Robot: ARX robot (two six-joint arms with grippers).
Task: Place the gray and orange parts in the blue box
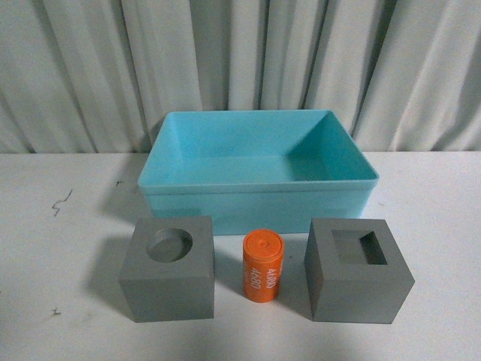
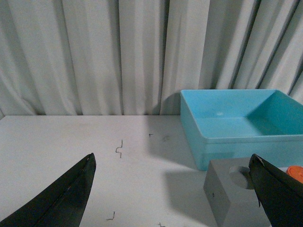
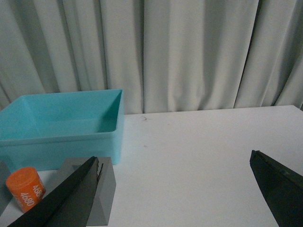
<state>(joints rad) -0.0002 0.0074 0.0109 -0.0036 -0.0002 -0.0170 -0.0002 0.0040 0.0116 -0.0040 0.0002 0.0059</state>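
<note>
On the white counter (image 1: 60, 248), just in front of the empty blue box (image 1: 255, 201), you have the round-recess cube (image 1: 168, 282), orange cylinder (image 1: 263, 269) and square-recess cube (image 1: 359, 280) in a row. They are likely rigid, light and matte: pinch the cubes on flat opposite faces. Your left claw (image 2: 171, 158) and right claw (image 3: 173, 157) gape wide, holding nothing. A curtain (image 1: 240, 53) closes the back.

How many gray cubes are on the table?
2. The round-recess cube stands left of the orange cylinder, the square-recess cube right of it, both before the blue box. None seems hidden.
</note>
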